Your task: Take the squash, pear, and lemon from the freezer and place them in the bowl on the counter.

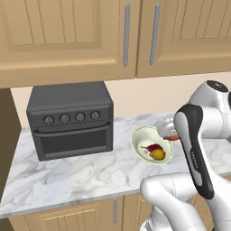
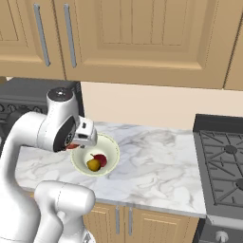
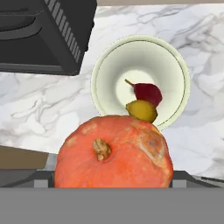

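Squash, round, orange, ribbed, with a short tan stem (image 3: 114,151), is being held between the wide-spread jaws of the two-finger gripper (image 3: 113,181), just above and nearer than the small round pale cream-white bowl with a greenish tint (image 3: 175,65). In the hand view the squash is being seen overlapping the bowl's near rim. Inside the bowl a dark red pear with a thin stem (image 3: 148,93) and a yellow lemon (image 3: 141,110) are lying touching each other, the lemon on the near side.

The bowl (image 1: 138,135) is resting on the white marble-look counter with grey veins (image 1: 81,173), to the right of the dark grey toaster oven with four knobs (image 1: 70,119) and apart from it. In the right base view the gripper (image 2: 78,144) is being seen at the bowl's left rim (image 2: 112,144), with a sliver of orange showing beneath the hand. Light wooden wall cabinets with metal bar handles (image 2: 137,38) are hanging above, and a dark gas hob (image 2: 223,161) is standing at the far right of the counter.
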You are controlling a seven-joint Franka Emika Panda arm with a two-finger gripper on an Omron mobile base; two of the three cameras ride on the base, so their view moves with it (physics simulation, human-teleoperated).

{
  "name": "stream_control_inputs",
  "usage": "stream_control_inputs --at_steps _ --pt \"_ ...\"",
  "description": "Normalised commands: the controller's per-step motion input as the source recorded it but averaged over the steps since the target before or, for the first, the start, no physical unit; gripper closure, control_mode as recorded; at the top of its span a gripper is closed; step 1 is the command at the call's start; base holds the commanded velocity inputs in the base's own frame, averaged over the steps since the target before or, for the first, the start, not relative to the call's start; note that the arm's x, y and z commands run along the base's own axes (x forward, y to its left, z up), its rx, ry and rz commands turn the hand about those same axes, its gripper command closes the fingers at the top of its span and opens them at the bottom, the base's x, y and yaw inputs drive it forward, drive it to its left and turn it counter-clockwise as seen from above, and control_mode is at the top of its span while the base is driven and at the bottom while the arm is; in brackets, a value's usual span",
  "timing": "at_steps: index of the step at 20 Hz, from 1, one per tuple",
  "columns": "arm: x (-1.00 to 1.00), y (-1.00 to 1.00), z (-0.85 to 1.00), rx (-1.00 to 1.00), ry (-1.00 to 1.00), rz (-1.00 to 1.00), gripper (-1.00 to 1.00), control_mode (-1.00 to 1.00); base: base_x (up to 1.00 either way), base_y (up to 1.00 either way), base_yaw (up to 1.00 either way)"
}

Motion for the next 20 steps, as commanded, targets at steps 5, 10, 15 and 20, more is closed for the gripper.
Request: stream_control_inputs --at_steps 5,10,15,20 --pt "0.59 0.0 -0.47 0.01 0.04 0.05 1.0 -1.0 0.0 0.0 0.0" --pt "0.59 0.0 -0.42 0.0 0.03 0.04 1.0 -1.0 0.0 0.0 0.0" --pt "0.52 0.0 -0.36 0.0 0.1 0.02 1.0 -1.0 0.0 0.0 0.0" --pt "0.51 0.0 -0.27 0.0 0.11 0.0 1.0 -1.0 0.0 0.0 0.0"
